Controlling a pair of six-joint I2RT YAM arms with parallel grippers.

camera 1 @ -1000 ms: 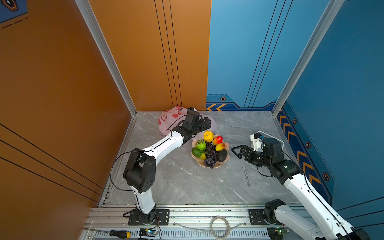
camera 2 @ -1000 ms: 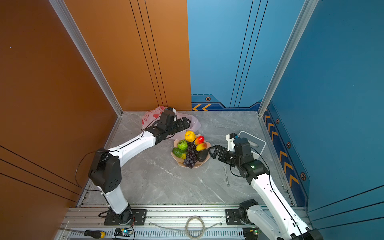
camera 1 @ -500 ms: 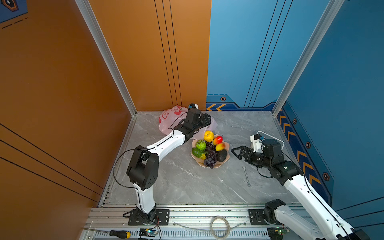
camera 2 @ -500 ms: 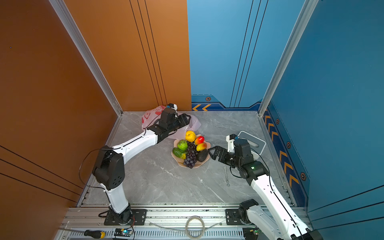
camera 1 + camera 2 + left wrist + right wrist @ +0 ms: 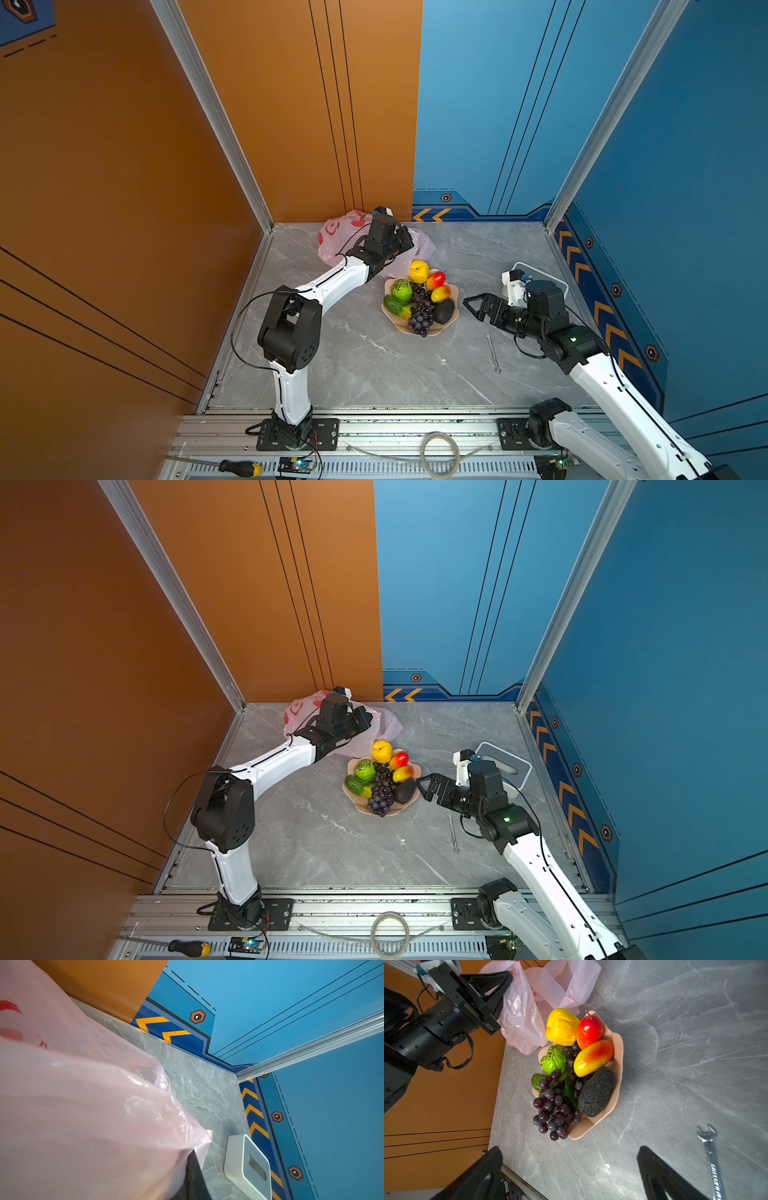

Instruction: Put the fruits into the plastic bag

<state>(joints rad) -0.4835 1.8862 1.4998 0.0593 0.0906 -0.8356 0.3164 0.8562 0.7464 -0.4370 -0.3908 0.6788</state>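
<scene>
left fingers [image 5: 504, 976] pinch the bag [image 5: 521, 1022], thin, limp, likely slippery film; right fingers [image 5: 483, 1169] gape empty facing the fruits [image 5: 591, 1057], probably light and firm: grip across the middle.

1. the plastic bag [image 5: 83, 1115] fills much of the left wrist view, blurred and cut off, and hides the left gripper [image 5: 506, 989] fingertips.
2. the green-orange oblong [image 5: 537, 1081] sits mostly under the grapes [image 5: 554, 1111].
3. the wrench [image 5: 712, 1159] and the fingers of the right gripper [image 5: 570, 1151] run off the right wrist view's edge.
4. the white box [image 5: 247, 1165] is cut off too.
</scene>
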